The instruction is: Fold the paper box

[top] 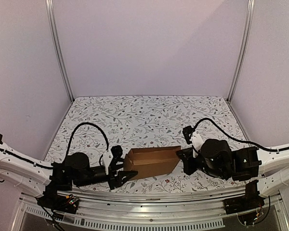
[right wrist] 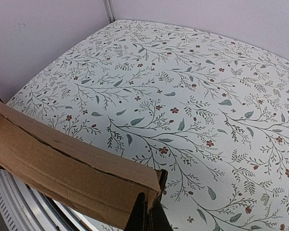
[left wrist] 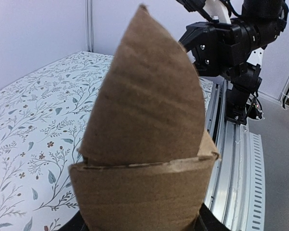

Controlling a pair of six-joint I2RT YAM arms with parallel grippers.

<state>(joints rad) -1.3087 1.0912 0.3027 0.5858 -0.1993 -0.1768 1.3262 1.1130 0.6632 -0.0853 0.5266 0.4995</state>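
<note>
The paper box [top: 153, 161] is a plain brown cardboard box, folded into a long shape, near the table's front edge between both arms. My left gripper [top: 121, 166] straddles its left end, one finger on each side. In the left wrist view the box [left wrist: 144, 110] fills the gap between the jaws of my left gripper [left wrist: 139, 214], whose fingers are almost hidden. My right gripper [top: 183, 156] is at the box's right end. In the right wrist view the right gripper [right wrist: 151, 211] is shut, pinching the end edge of the box [right wrist: 62, 168] at its corner.
A floral tablecloth [top: 149, 115] covers the table behind the box. An aluminium rail [top: 149, 198] runs along the near edge. Plain walls and metal posts [top: 60, 53] close in the left, right and back. Black cables [top: 89, 126] loop over both arms.
</note>
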